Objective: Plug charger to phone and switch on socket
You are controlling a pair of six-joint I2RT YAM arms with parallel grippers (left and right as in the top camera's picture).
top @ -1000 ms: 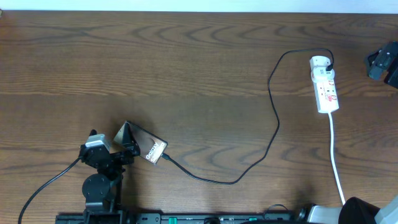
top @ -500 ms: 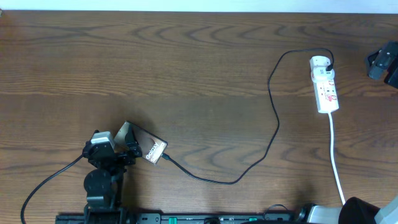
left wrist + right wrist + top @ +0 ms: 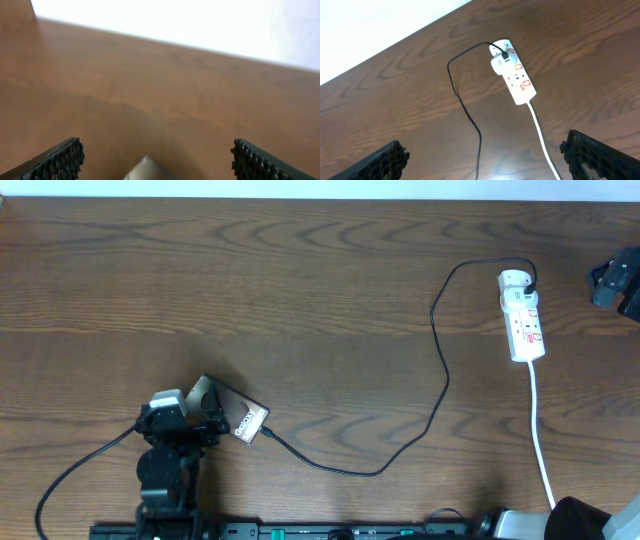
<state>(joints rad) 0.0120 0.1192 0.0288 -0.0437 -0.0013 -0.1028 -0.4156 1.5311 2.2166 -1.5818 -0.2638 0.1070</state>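
The phone (image 3: 238, 418) lay flat at the near-left of the brown wood-grain table (image 3: 300, 300), its long axis on a diagonal from far-left to near-right. It was a slim rectangle with a glossy dark face, and the end with the white lettering pointed near-right. The small black tip of the charger (image 3: 445, 385) met that end; whether it was fully seated could not be determined. From there the thin black cable ran right in a shallow loop, climbed away from the robot and curved over to the socket (image 3: 522, 315) at the far right, well apart from the phone. The socket was a narrow white strip with red marks. Its long axis ran near-to-far, with the rounded end farthest and a white cord (image 3: 540, 440) leaving the near end. The left gripper (image 3: 205, 420) sat over the phone's far-left end. In the left wrist view its 2 ridged black pads (image 3: 60, 160) stood wide apart, with a pale corner low between them. The right gripper (image 3: 484, 145) hung above the table near the socket, its 2 textured pads (image 3: 590, 155) likewise spread, clasping nothing.
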